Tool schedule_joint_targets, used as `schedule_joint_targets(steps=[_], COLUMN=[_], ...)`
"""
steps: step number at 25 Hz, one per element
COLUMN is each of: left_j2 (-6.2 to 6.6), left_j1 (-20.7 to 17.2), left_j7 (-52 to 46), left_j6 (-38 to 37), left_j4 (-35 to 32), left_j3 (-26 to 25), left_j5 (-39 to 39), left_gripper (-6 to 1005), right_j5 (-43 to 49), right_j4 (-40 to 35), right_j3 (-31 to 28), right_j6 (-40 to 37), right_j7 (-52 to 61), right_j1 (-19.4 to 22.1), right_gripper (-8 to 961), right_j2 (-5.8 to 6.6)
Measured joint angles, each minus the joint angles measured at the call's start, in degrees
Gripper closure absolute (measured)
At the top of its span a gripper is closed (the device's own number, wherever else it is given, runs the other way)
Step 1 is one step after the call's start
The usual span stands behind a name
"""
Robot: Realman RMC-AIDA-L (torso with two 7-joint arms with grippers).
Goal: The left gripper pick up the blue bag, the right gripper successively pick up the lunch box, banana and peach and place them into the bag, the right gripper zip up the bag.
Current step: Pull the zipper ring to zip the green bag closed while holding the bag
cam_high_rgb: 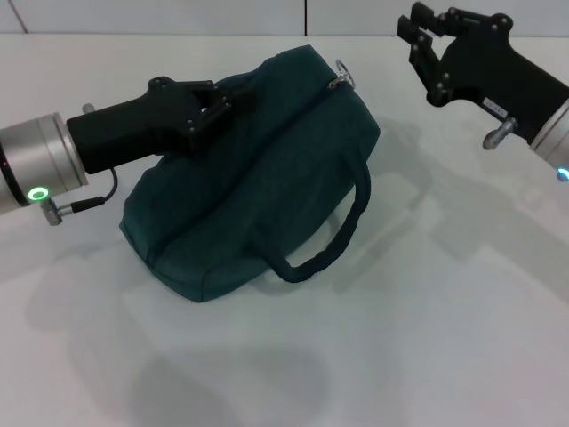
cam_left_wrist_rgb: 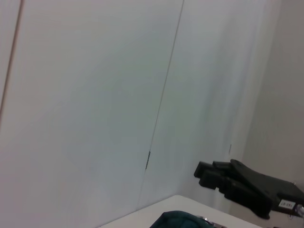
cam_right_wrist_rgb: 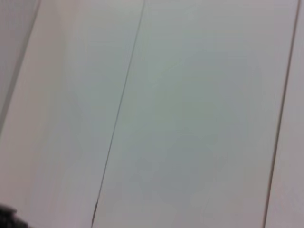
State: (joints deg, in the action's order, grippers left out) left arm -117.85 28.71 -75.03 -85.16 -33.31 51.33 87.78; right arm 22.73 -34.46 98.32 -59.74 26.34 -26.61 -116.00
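One bag [cam_high_rgb: 240,178], two grippers [cam_high_rgb: 227,102] [cam_high_rgb: 418,36]

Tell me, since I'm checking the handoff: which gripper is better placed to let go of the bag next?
Left. The left gripper sits on the bag, pinching its upper fabric, while the right gripper hangs apart, beyond the zip pull.

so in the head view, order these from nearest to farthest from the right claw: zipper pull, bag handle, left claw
1. zipper pull, at the bag's far end, just left of the right claw.
2. bag handle, on the near side, toward the robot.
3. left claw, gripping the bag's top edge, farther left.
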Motion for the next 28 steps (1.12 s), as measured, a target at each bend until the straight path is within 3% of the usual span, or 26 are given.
schedule_joint_targets(steps=[3, 7, 15, 21, 26, 28], left_j2=[0.05, 0.13, 0.33, 0.36, 0.34, 0.37], left_j1=[0.11, 0.21, 0.26, 0.39, 0.47, 0.47], left_j7=[0.0, 0.0, 0.09, 0.38, 0.4, 0.46], left_j6=[0.0, 0.0, 0.0, 0.0, 0.09, 0.21], left_j4=[0.0, 0.0, 0.01, 0.01, 0.0, 0.0], left_j3=[0.0, 0.0, 0.0, 0.0, 0.0, 0.0], left_j5=[0.14, 0.19, 0.18, 0.21, 0.21, 0.21], left_gripper=[954, 954, 954, 954, 954, 954], right_j5=[2.18, 11.8, 19.47, 20.38, 22.13, 22.16], right_j4=[0.26, -0.83, -1.29, -0.99, -1.64, -1.61], right_j3=[0.54, -1.75, -3.62, -2.99, -2.87, -2.87], right_j6=[-0.01, 1.65, 5.46, 6.4, 6.4, 6.26], right_j7=[6.99, 17.16, 19.45, 19.53, 19.31, 19.2], right_j1=[-1.08, -2.33, -3.23, -5.04, -5.64, -5.84], right_gripper=[767, 708, 563, 330, 246, 268], right_j2=[0.8, 1.44, 0.84, 0.71, 0.28, 0.27])
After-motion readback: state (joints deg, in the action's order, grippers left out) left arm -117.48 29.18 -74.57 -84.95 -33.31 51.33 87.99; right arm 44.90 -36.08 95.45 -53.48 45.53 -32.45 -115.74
